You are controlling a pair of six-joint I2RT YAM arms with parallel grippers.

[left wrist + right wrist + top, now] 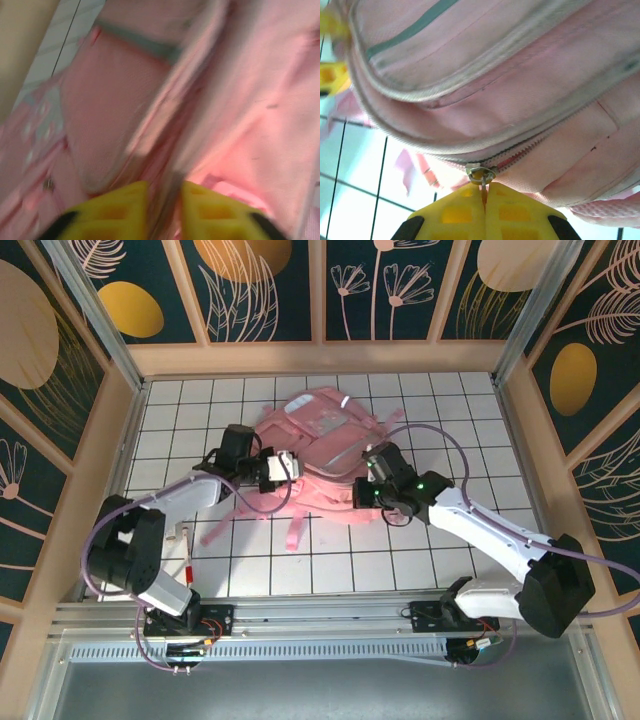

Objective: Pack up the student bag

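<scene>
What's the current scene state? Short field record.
bag: student bag lying mid-table on tiled table
left: left gripper partly open at the bag fabric, view blurred
right: right gripper shut on zipper pull
loose: thin red stick near left arm base

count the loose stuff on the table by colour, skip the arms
pink: 1, the student bag
red: 1, a thin pen-like stick near the left arm
total: 2
</scene>
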